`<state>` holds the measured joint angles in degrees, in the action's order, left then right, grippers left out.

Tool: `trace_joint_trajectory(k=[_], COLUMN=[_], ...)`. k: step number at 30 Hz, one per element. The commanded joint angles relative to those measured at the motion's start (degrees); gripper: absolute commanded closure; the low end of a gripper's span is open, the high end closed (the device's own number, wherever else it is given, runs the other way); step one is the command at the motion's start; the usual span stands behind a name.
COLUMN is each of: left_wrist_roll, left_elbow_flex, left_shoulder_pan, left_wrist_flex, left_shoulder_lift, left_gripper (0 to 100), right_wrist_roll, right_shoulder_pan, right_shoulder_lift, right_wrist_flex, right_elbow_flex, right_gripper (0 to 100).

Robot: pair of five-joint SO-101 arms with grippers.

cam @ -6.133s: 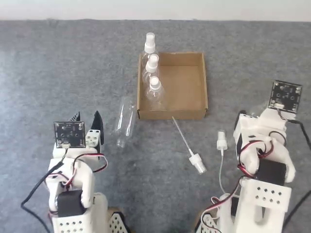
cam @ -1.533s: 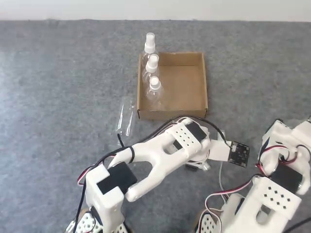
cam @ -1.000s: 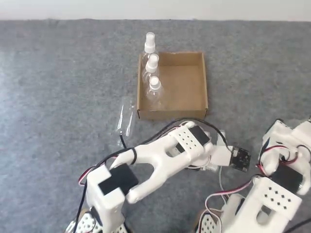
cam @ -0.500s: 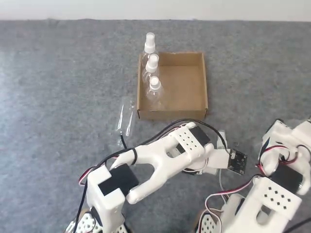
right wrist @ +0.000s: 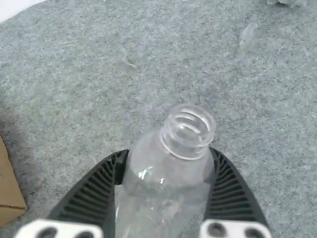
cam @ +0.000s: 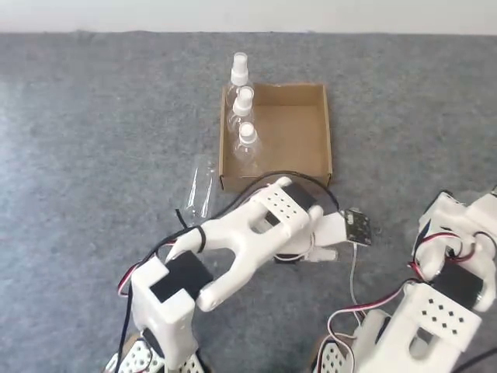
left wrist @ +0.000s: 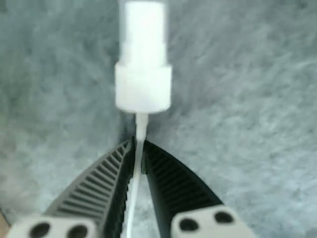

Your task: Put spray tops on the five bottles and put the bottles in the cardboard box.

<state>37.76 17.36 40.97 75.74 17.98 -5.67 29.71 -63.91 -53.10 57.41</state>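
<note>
My left gripper (left wrist: 137,146) is shut on the thin dip tube of a white spray top (left wrist: 143,74), whose head sticks out past the fingertips over the grey carpet. In the high view the left arm (cam: 272,221) stretches across to the front of the cardboard box (cam: 327,132). My right gripper (right wrist: 168,159) is shut on a clear bottle (right wrist: 171,173) with a bare neck (right wrist: 188,130), held at the right arm (cam: 458,256). Three bottles with spray tops (cam: 247,144) stand in a row by the box's left wall. A clear bottle (cam: 200,186) without a top lies left of the box.
The dip tube of a second spray top (cam: 353,281) lies on the carpet between the two arms, its head hidden under the left wrist. The right half of the box floor (cam: 295,140) is bare. Grey carpet extends on all sides.
The left arm swung from its place at the front left across to the spray tops, then drew its wrist a little back towards the box. The right arm has stayed still over the last second.
</note>
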Motion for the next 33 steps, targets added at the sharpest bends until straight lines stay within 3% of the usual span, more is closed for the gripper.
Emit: trace_joint_trajectory(k=[1, 15, 22, 33], left_wrist_roll=[-1.32, -8.26, -9.67, -10.46], left_elbow_flex=[-1.89, -3.3, -9.54, -12.88], left_shoulder_pan=[-1.41, -1.23, -1.05, 7.12], left_wrist_flex=[4.92, 7.21, 8.88, 6.68], left_shoulder_lift=[-3.87, -3.87, -3.87, -3.25], left_gripper=[99, 98, 83, 78], right_wrist_roll=[-0.09, -0.09, -0.09, -0.09], right_shoulder_pan=[0.4, 0.48, 0.48, 0.57], right_shoulder_lift=[-1.36, -1.36, -1.36, -1.36], right_wrist_flex=[1.36, 1.45, 1.45, 1.45], right_elbow_flex=[-1.05, -1.05, -1.05, -1.05], right_gripper=[89.8, 89.8, 89.8, 89.8])
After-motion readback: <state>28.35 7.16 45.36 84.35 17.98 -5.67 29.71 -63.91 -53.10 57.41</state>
